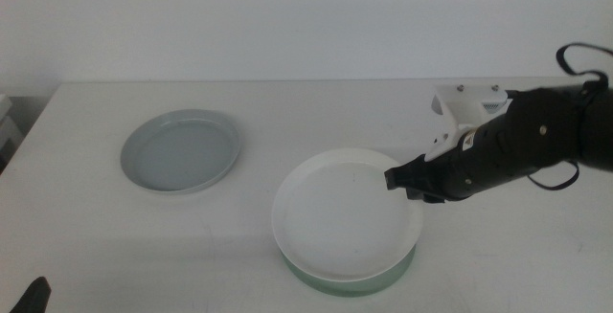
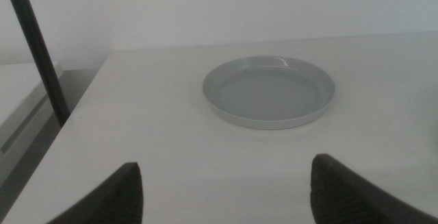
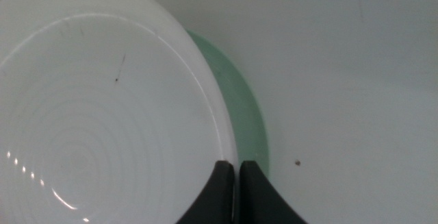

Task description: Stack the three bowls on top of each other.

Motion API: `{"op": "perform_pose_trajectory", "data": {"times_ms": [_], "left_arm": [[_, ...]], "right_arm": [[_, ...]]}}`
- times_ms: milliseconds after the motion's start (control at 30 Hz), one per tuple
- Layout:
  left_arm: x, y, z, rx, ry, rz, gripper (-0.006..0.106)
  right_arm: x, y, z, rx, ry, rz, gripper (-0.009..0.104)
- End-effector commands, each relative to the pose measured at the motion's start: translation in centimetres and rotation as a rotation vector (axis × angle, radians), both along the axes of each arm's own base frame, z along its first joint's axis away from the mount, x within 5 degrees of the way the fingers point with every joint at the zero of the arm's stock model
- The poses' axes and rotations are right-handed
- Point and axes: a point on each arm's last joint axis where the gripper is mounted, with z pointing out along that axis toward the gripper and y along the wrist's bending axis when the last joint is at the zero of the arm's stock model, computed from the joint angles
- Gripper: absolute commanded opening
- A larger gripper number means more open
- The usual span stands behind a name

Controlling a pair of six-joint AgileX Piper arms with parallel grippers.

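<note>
The white bowl [image 1: 340, 212] is over the pale mint green bowl [image 1: 356, 282], shifted a little to the back, so only a green crescent shows at the front. My right gripper [image 1: 397, 179] is shut on the white bowl's right rim. In the right wrist view its jaws [image 3: 238, 166] pinch the white rim [image 3: 102, 114], with the green bowl [image 3: 245, 107] below. I cannot tell whether the white bowl rests fully on the green one. The grey-blue bowl [image 1: 180, 150] sits alone at the left. My left gripper [image 2: 222, 176] is open and empty, facing the grey-blue bowl [image 2: 269, 90] from a distance.
The white table [image 1: 287, 102] ends at its left edge, close to the grey-blue bowl. A dark slanted pole [image 2: 34, 46] stands beyond that edge. The left gripper's tip [image 1: 34, 296] shows at the bottom left corner of the middle view.
</note>
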Motion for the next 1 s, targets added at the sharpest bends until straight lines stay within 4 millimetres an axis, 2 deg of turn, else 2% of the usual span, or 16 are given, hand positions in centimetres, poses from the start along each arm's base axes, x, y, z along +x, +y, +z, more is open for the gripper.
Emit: {"op": "perform_pose_trajectory", "data": {"times_ms": [0, 333, 600, 733, 967], "left_arm": [[0.0, 0.0, 0.9, -0.015, -0.091, -0.002, 0.080], [0.0, 0.0, 0.9, -0.015, -0.091, -0.002, 0.080], [0.0, 0.0, 0.9, -0.015, -0.091, -0.002, 0.080], [0.0, 0.0, 0.9, -0.015, -0.091, -0.002, 0.080], [0.0, 0.0, 0.9, -0.015, -0.091, -0.002, 0.080]], "right_arm": [[0.4, 0.2, 2.0, 0.060, -0.129, -0.018, -0.001], [1.1, 0.5, -0.3, 0.036, -0.088, -0.023, -0.001], [1.4, 0.6, -0.7, 0.036, -0.097, -0.027, 0.002], [1.5, 0.7, -1.1, 0.031, -0.089, -0.027, 0.014], [1.4, 0.6, -1.0, 0.031, -0.081, -0.026, 0.045]]}}
